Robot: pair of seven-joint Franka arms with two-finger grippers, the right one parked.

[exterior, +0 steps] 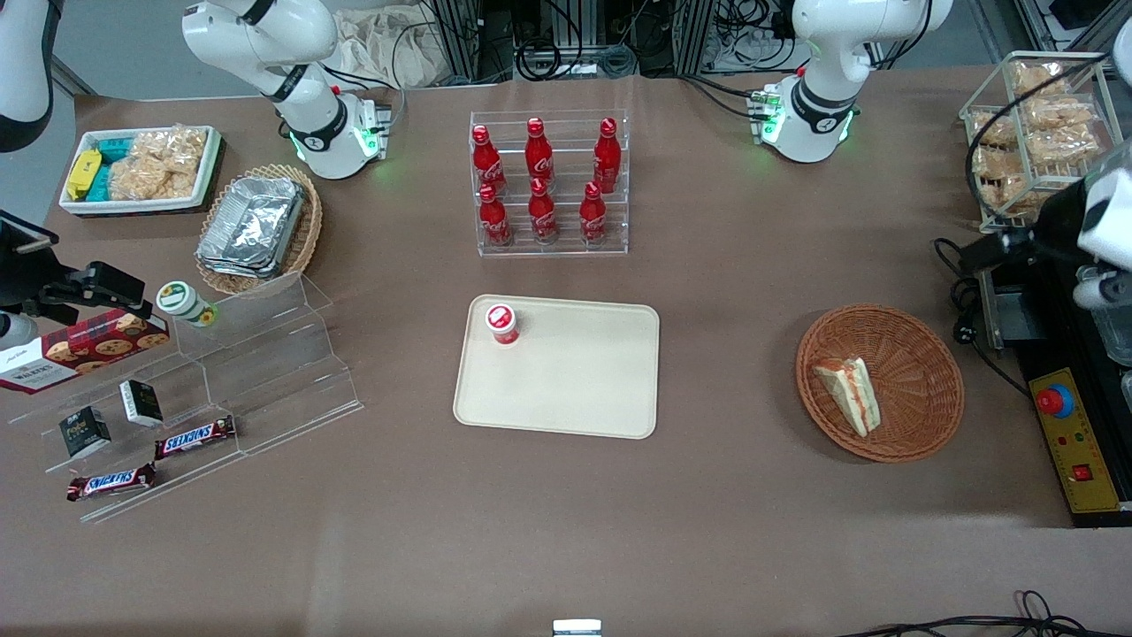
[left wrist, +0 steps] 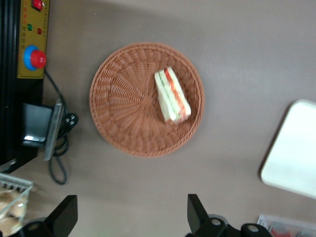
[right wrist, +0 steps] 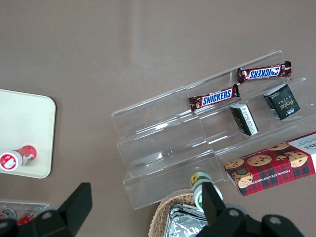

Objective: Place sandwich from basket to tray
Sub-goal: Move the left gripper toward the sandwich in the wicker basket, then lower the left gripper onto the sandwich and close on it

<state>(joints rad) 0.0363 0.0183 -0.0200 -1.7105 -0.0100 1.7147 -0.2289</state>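
Sandwich (exterior: 849, 395) lies in the reddish wicker basket (exterior: 920, 354), on the part nearest the tray (exterior: 584, 398); not yet picked. Tray sits well apart on the surface, holding only a red-capped bottle (exterior: 501, 323). Step in hand looks like the approach: gripper (left wrist: 129, 215) hangs high above the surface just beside the basket, jaws wide, holding nothing. Next: centre over the wedge, descend, close across the bread faces.

Front camera looks down on the whole table; left wrist camera hovers high — both catch the basket (exterior: 880, 382) (left wrist: 146, 98).
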